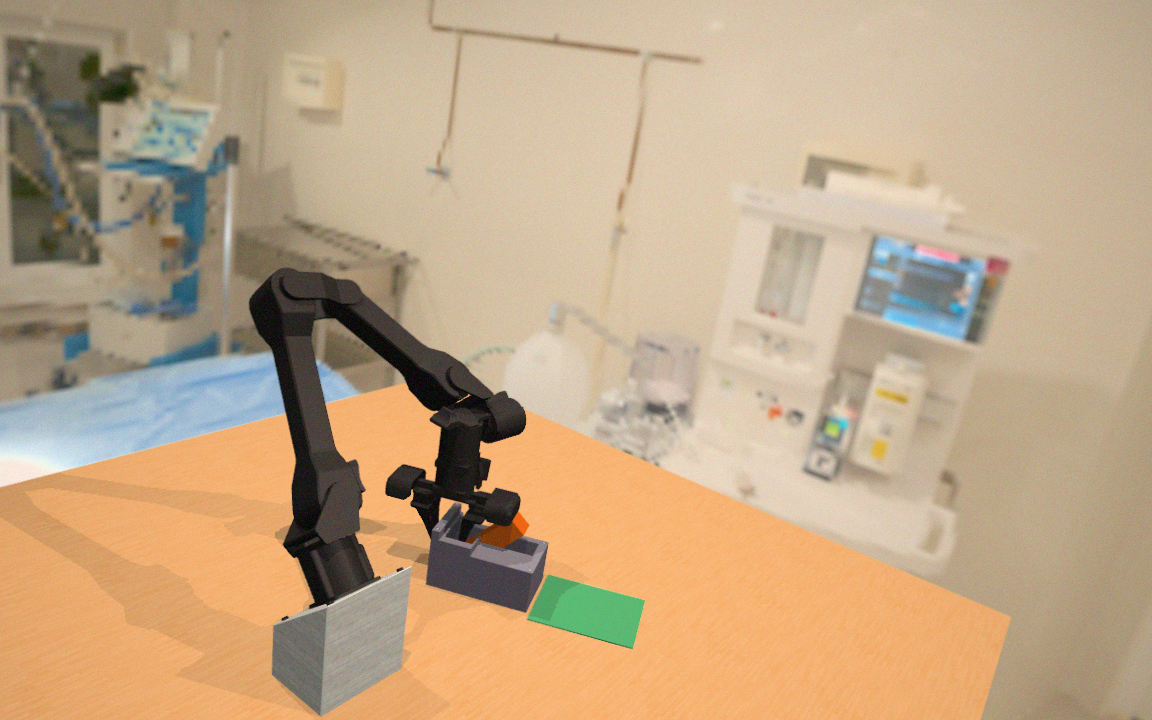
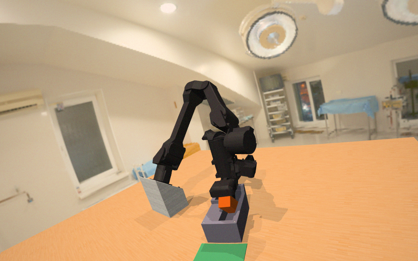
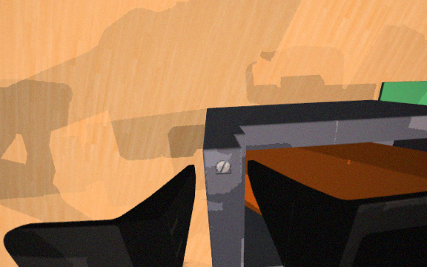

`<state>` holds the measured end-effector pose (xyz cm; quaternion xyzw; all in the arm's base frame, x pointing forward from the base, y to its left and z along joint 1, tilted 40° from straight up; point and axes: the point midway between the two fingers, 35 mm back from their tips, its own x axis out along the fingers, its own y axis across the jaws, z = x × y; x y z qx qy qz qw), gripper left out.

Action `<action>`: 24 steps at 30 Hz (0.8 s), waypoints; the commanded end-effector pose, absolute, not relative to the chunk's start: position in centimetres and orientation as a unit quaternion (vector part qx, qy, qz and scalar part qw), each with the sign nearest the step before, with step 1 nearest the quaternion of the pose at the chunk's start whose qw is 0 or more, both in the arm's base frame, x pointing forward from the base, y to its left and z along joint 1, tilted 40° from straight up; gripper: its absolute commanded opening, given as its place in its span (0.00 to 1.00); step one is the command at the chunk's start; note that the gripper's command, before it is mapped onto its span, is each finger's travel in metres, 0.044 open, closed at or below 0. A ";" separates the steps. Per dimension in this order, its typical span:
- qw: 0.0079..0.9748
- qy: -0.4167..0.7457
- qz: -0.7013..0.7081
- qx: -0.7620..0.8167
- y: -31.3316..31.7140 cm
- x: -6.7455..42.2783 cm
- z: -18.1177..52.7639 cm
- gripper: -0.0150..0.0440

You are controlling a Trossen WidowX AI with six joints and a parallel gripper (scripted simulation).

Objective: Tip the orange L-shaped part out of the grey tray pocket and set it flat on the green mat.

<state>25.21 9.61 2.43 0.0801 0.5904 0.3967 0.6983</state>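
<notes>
The orange part [image 1: 506,532] [image 2: 226,202] [image 3: 328,167] is tilted in the grey tray [image 1: 482,577] [image 2: 223,232] [image 3: 224,230]. Its end nearer the mat stands raised above the tray rim; its L-shaped end is low in the pocket. My gripper [image 1: 448,537] [image 3: 221,168] is part-way open with nothing pinched. Its fingers straddle the tray's end wall: one is outside the tray, the other is over the part's L-shaped end, down in the pocket. That fingertip's contact is hidden. The green mat [image 1: 589,616] [image 2: 221,253] [image 3: 414,93] lies flat beside the tray and bears nothing.
The arm's metal base block [image 1: 343,649] [image 2: 165,199] stands on the wooden table [image 1: 786,608] [image 2: 334,194], to the left of the tray in the top and exterior views. The tray's raised end wall lies between the fingers.
</notes>
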 end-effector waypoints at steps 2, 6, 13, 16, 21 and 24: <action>0.698 0.590 0.397 0.080 9.6 25.2 2.4 0.56; 0.698 0.592 0.396 0.080 9.6 25.1 2.7 0.56; 0.695 0.597 0.392 0.082 9.4 24.5 3.9 0.56; 0.695 0.597 0.392 0.081 9.2 24.5 4.0 0.56; 0.696 0.599 0.389 0.078 6.1 25.3 6.8 0.56; 0.695 0.599 0.390 0.079 3.1 25.3 9.7 0.56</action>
